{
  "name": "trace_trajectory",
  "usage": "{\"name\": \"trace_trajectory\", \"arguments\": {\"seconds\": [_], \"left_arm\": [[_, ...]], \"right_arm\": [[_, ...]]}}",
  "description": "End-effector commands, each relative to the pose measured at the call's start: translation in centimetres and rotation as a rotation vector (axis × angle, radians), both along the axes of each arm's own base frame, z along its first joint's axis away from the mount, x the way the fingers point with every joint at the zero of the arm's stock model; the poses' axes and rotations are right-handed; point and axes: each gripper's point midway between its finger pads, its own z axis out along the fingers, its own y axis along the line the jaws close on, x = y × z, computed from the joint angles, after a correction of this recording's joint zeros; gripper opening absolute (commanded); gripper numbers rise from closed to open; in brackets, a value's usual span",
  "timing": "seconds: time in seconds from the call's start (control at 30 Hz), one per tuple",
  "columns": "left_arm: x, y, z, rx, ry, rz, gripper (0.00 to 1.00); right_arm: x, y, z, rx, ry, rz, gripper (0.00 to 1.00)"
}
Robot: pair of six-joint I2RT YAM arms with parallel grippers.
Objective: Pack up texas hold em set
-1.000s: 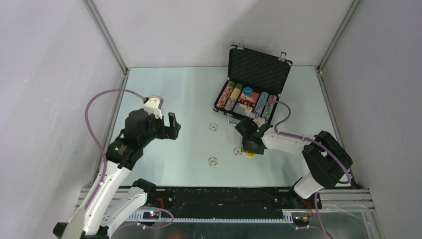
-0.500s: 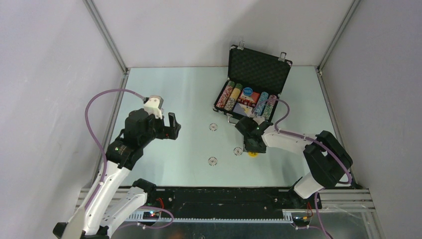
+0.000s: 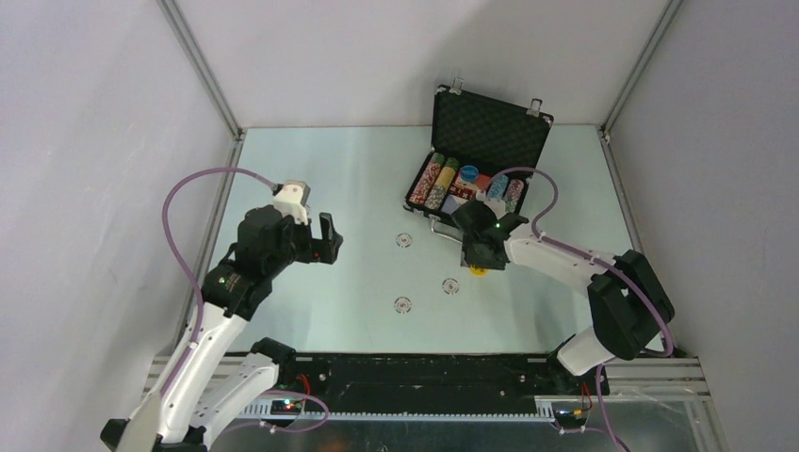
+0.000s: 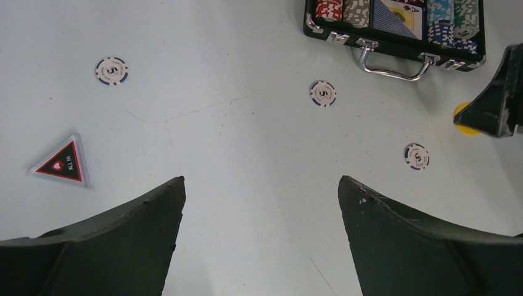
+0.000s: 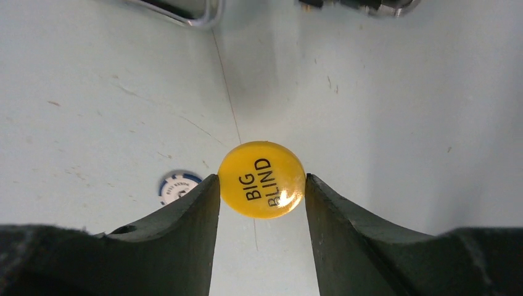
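Just near of the open briefcase (image 3: 490, 127), on the right of the worktop (image 3: 330, 169), the right gripper (image 5: 260, 185) pinches the yellow disc (image 5: 262, 171) edge to edge, a hold that probably suits carrying it into the case. Whether it is off the surface I cannot tell. The right arm stretches forward, wrist tipped down. The left gripper (image 4: 260, 182) hangs wide open and empty above loose chips (image 4: 323, 94) and the triangular piece (image 4: 61, 163).
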Motion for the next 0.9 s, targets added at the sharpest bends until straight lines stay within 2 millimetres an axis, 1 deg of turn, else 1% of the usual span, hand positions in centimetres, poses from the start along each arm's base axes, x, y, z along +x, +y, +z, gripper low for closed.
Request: {"name": "trace_trajectory", "arguments": {"seconds": [0.0,0.03,0.07,0.1,0.13,0.17,0.2,0.23,0.33,0.37,0.4,0.43,0.47,0.5,0.53,0.57,0.6,0.63,0.67,0.7,0.73,0.87], "left_arm": [[0.6,0.1,0.6,0.007,-0.035,0.000,0.99],[0.6,0.1,0.6,0.007,-0.034,0.000,0.99],[0.6,0.1,0.6,0.007,-0.036,0.000,0.99],[0.6,0.1,0.7,0.006,-0.037,0.000,0.99],[0.6,0.1,0.7,0.006,-0.036,0.000,0.99],[0.6,0.1,0.6,0.006,-0.037,0.000,0.99],[0.6,0.1,0.7,0.006,-0.037,0.000,0.99],[0.6,0.1,0.6,0.007,-0.035,0.000,0.99],[0.6,0.1,0.6,0.007,-0.034,0.000,0.99],[0.6,0.1,0.6,0.007,-0.034,0.000,0.99],[0.6,0.1,0.5,0.008,-0.032,0.000,0.99],[0.6,0.1,0.5,0.008,-0.033,0.000,0.99],[0.6,0.1,0.5,0.008,-0.032,0.000,0.99],[0.6,0.1,0.5,0.009,-0.030,0.000,0.99],[0.6,0.1,0.4,0.010,-0.030,0.001,0.99],[0.7,0.1,0.4,0.010,-0.029,0.001,0.99],[0.7,0.1,0.4,0.010,-0.028,0.002,0.99],[0.7,0.1,0.4,0.011,-0.028,0.002,0.99],[0.7,0.1,0.4,0.011,-0.027,0.003,0.99],[0.7,0.1,0.3,0.012,-0.025,0.003,0.99],[0.7,0.1,0.3,0.013,-0.024,0.002,0.99],[0.7,0.1,0.3,0.013,-0.023,0.002,0.98]], "right_arm": [[3.5,0.9,3.2,0.031,-0.084,0.018,0.55],[4.2,1.2,3.8,0.040,-0.098,0.018,0.55],[4.8,0.9,3.7,0.031,-0.093,0.018,0.55],[5.5,1.1,4.4,0.040,-0.106,0.018,0.55],[6.0,0.8,4.3,0.033,-0.103,0.014,0.55],[6.9,0.8,4.9,0.045,-0.117,0.006,0.55],[7.3,0.8,4.7,0.043,-0.110,0.012,0.55],[8.3,0.8,5.5,0.054,-0.130,0.003,0.55],[10.3,0.8,5.8,0.050,-0.133,0.010,0.55],[11.3,0.8,6.0,0.047,-0.140,0.011,0.55],[11.8,0.9,6.2,0.046,-0.144,0.016,0.55],[13.0,1.0,6.4,0.041,-0.152,0.020,0.55],[13.4,0.9,6.4,0.036,-0.150,0.021,0.55],[14.6,1.1,6.6,0.032,-0.157,0.021,0.55],[15.1,1.1,6.6,0.028,-0.155,0.023,0.55],[16.2,1.2,6.7,0.026,-0.163,0.022,0.55],[16.7,1.4,6.7,0.030,-0.164,0.024,0.55],[17.8,1.5,6.5,0.030,-0.165,0.023,0.55],[18.6,1.7,7.0,0.041,-0.176,0.021,0.55],[19.0,1.7,6.1,0.036,-0.157,0.023,0.55],[19.8,1.8,5.8,0.037,-0.152,0.020,0.55],[21.6,1.7,5.4,0.038,-0.157,0.014,0.55]]}}
